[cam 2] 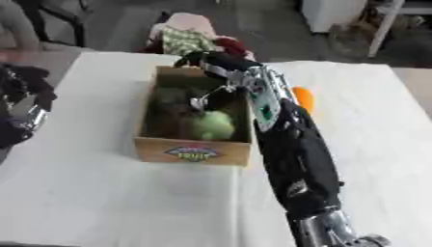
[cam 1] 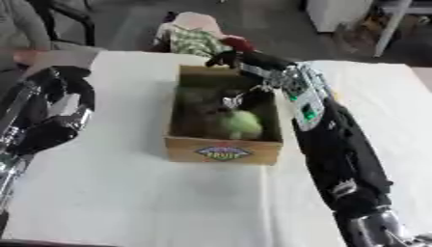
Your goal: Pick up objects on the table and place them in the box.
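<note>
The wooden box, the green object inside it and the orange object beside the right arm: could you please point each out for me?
Wooden box [cam 1: 222, 153]: left eye view, on its front wall, at the label.
Green object [cam 2: 211, 125]: right eye view, on its rounded middle, inside the box.
Orange object [cam 2: 303, 99]: right eye view, on the part showing beside the right arm.

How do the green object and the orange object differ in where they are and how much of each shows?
The green object lies inside the box, near its front wall; the orange object lies on the table, outside the box. The green object shows fully; the orange object is partly hidden behind the right arm. Neither is held.
</note>
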Controlling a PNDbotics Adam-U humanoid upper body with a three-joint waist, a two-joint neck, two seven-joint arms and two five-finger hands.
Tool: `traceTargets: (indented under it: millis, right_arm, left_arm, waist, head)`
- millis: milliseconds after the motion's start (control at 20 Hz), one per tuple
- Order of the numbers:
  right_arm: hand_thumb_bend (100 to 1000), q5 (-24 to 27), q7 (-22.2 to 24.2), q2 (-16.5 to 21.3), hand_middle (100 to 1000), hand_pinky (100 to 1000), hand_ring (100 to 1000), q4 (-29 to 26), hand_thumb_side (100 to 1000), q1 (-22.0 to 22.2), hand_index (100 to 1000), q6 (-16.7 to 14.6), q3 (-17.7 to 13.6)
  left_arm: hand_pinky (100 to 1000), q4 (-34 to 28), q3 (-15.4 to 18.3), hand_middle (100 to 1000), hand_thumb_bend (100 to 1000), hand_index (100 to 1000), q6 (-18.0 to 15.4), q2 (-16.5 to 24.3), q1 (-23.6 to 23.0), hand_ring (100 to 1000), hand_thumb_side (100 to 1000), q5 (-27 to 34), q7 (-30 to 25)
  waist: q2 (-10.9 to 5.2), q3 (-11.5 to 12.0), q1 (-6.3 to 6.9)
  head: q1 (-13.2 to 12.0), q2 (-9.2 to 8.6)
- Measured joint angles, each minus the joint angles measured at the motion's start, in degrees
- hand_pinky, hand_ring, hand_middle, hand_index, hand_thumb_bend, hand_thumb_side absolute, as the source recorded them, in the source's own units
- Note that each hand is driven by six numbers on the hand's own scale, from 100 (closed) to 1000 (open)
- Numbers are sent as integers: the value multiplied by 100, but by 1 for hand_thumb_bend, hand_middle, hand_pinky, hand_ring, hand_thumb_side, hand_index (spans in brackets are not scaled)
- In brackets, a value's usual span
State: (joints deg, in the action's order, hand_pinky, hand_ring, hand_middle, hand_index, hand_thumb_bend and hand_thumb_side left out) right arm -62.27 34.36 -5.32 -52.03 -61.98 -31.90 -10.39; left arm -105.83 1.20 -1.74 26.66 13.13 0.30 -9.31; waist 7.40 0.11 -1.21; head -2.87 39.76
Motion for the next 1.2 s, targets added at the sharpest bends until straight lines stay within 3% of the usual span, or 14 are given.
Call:
traceTargets:
  millis: [200,450,950,1200]
  right_arm:
    - [100,-22,42,11,930,876,940,-4,273,-8,957,41,-7]
    - [110,-473,-57,153,930,875,939,-3,290,-75,956,224,-220]
    - [100,-1267,-727,692,915,858,922,0,277,-156,946,1040,-904]
    - [100,-1597,-957,819,908,853,918,66,297,58,943,1557,-1244]
  left_arm:
    - [798,0,0,556,159,758,-1,0,0,604,188,0,-1]
    - [798,0,0,555,158,758,-1,0,-5,603,191,0,-1]
    - [799,2,1,555,157,758,-2,0,-49,603,192,-3,-2]
    - [799,2,2,555,156,758,-3,0,-60,603,194,-11,-1]
  waist:
    - [0,17,7]
    - [0,47,9]
    - [1,29,11]
    - [2,13,39]
  head:
    - [0,0]
    - [-4,0]
    - [-9,0]
    - [-32,0]
